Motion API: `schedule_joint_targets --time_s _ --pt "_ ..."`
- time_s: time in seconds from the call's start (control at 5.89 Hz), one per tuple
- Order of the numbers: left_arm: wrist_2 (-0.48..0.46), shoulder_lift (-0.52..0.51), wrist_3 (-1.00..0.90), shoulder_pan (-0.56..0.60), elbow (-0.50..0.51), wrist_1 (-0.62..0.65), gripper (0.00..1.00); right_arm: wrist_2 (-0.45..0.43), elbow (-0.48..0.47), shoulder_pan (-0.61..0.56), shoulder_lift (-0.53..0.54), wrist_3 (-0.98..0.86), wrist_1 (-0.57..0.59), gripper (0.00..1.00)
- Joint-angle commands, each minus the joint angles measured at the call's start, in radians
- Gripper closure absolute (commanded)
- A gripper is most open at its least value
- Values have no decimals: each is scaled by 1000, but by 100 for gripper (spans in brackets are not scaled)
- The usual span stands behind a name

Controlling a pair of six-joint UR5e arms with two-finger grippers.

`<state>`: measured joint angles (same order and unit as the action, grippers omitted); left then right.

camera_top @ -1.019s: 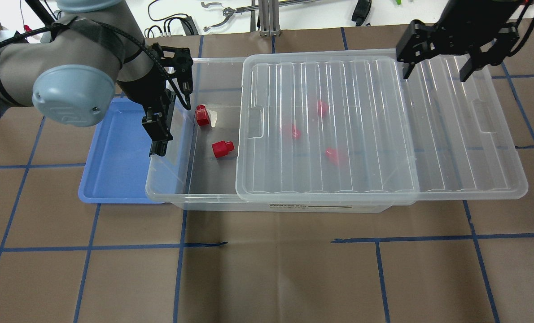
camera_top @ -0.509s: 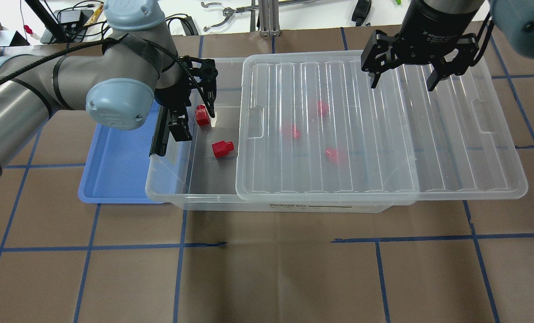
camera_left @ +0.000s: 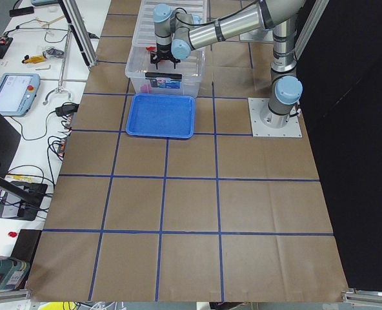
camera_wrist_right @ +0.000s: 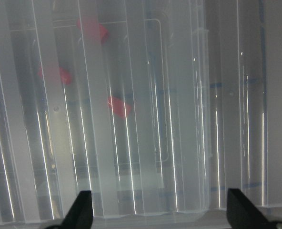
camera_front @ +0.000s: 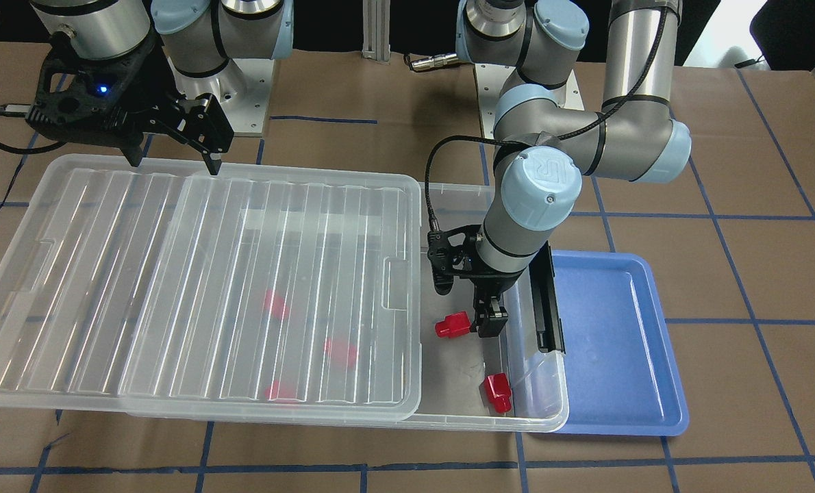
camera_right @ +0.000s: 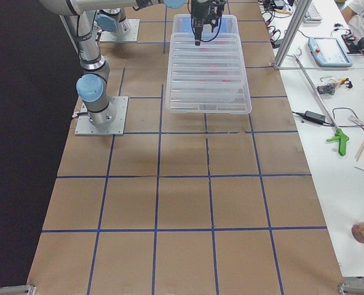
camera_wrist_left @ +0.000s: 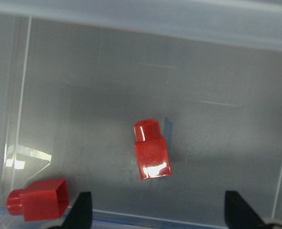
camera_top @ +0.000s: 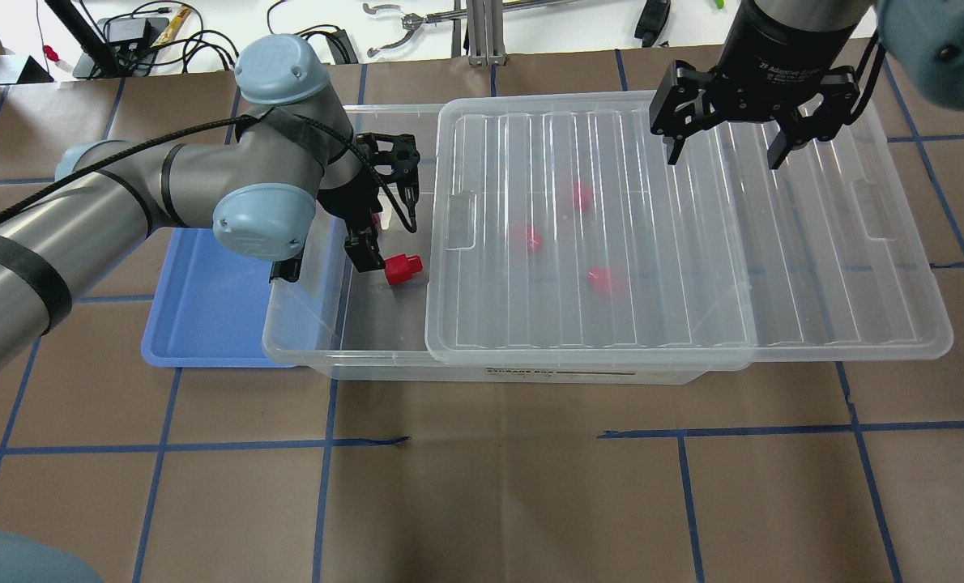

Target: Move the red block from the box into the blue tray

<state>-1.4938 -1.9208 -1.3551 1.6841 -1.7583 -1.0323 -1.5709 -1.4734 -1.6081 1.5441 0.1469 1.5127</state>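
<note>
The clear box [camera_top: 304,350] has its ribbed lid [camera_top: 652,243] slid right, so its left end is uncovered. Two red blocks lie there: one [camera_top: 402,268] in plain sight, the other mostly hidden under my left gripper [camera_top: 385,235]. That gripper is open and empty above them. In the left wrist view one red block [camera_wrist_left: 152,155] lies between the fingertips [camera_wrist_left: 82,210] and another [camera_wrist_left: 37,206] at lower left. Three more red blocks [camera_top: 581,195] show blurred under the lid. The blue tray [camera_top: 206,308] lies left of the box. My right gripper [camera_top: 723,154] is open above the lid.
A black latch bar [camera_front: 544,301] lies along the box's end wall beside the tray. The box rim [camera_front: 537,411] stands between the blocks and the tray [camera_front: 613,342]. Cables and tools lie on the white bench beyond the table's far edge.
My left gripper has moved right from over the tray and box rim to above the two uncovered red blocks. My right gripper shifted left over the lid, then held still.
</note>
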Motion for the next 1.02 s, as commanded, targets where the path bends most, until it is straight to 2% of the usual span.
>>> schedule_joint_targets --time_s 0.0,0.17,0.51,0.68,0.85 --pt "20 -45 2 -6 -38 99 3 -1 -2 5 -7 -36 9 0" --pt "20 -107 5 -4 -40 176 3 2 -2 7 -7 -38 9 0" --pt "23 -147 7 2 -38 199 3 0 -2 7 -7 -38 8 0" --pt "33 -159 4 6 -38 208 23 0 -2 7 -7 -38 6 0" --pt "32 -147 2 11 -40 206 58 0 -2 7 -7 -38 4 0"
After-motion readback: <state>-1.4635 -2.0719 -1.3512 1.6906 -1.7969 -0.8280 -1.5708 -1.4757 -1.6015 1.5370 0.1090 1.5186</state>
